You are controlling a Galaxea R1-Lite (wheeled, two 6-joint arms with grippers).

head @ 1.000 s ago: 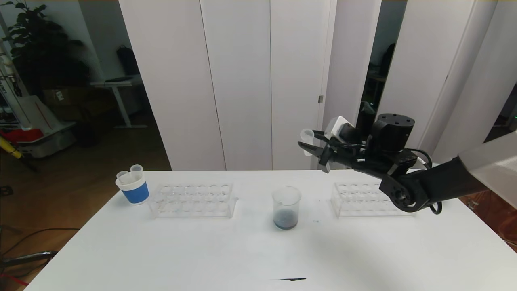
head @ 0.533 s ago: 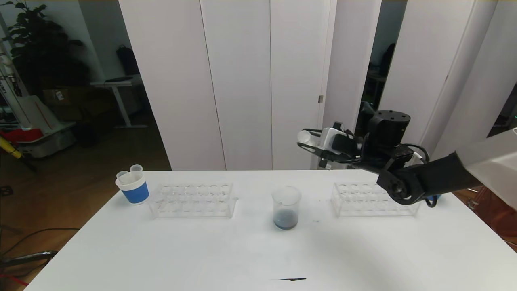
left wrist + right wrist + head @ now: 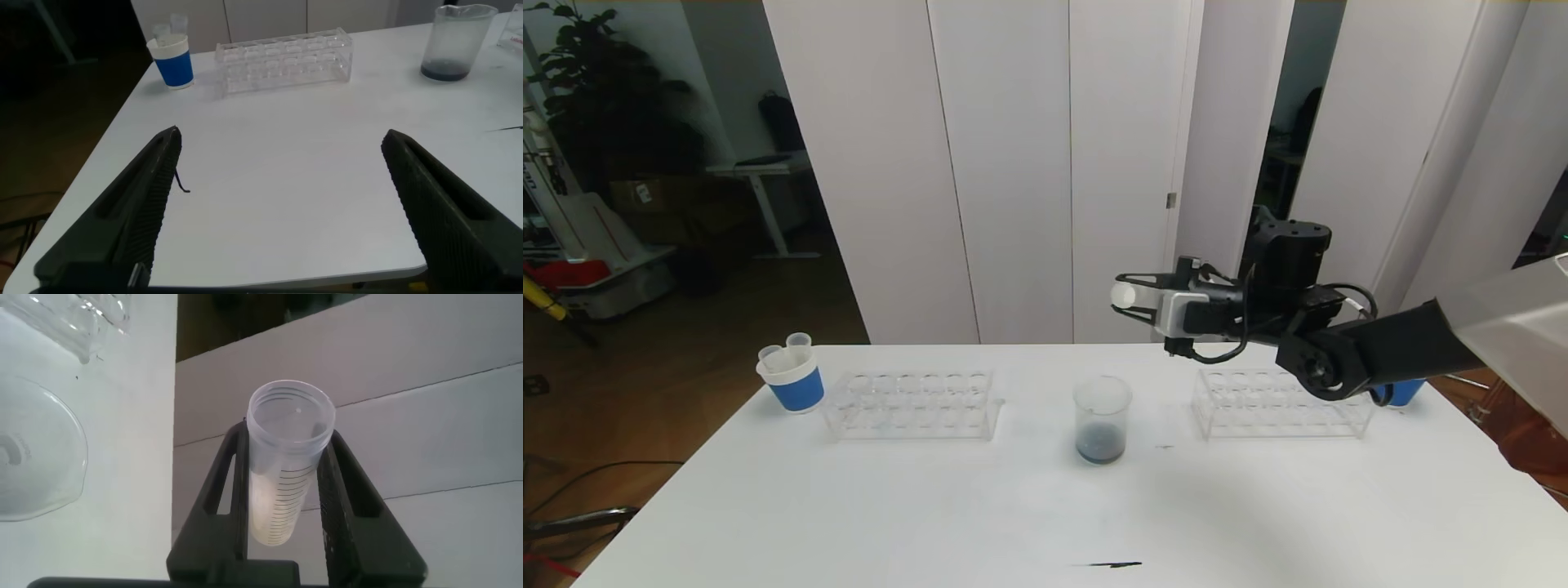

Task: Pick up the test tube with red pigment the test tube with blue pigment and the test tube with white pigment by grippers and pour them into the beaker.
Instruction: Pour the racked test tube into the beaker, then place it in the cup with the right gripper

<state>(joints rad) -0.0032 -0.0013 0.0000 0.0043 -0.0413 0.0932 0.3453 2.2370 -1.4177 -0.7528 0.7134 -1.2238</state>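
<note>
Tubes were counted at two in the blue-sleeved paper cup (image 3: 791, 384), which stood at the far left of the white table (image 3: 931, 506); both looked clear, and their contents could not be made out. Just beside the cup, to its right, one clear plastic tube rack (image 3: 912, 403) was seen, its wells showing nothing coloured. The left gripper (image 3: 286, 204) was seen only in its own wrist view, held wide apart over the near part of the table and gripping nothing.

Near the table's middle one glass beaker (image 3: 1102, 420) stood upright, with a dark bluish-grey layer of liquid at its bottom. Above it and slightly to its right, well clear of the rim, the right gripper (image 3: 1134, 299) was raised, its two black fingers (image 3: 335, 490) clamped on the test tube with white pigment (image 3: 1125, 295). That tube was held roughly level, its open mouth turned toward the left; in the right wrist view pale milky liquid and printed graduation lines were visible inside it.

To the right of the beaker a second clear rack (image 3: 1276, 403) was seen, partly covered by the right arm. Behind that arm, at the far right edge, part of a second blue cup (image 3: 1405, 392) was visible.
</note>
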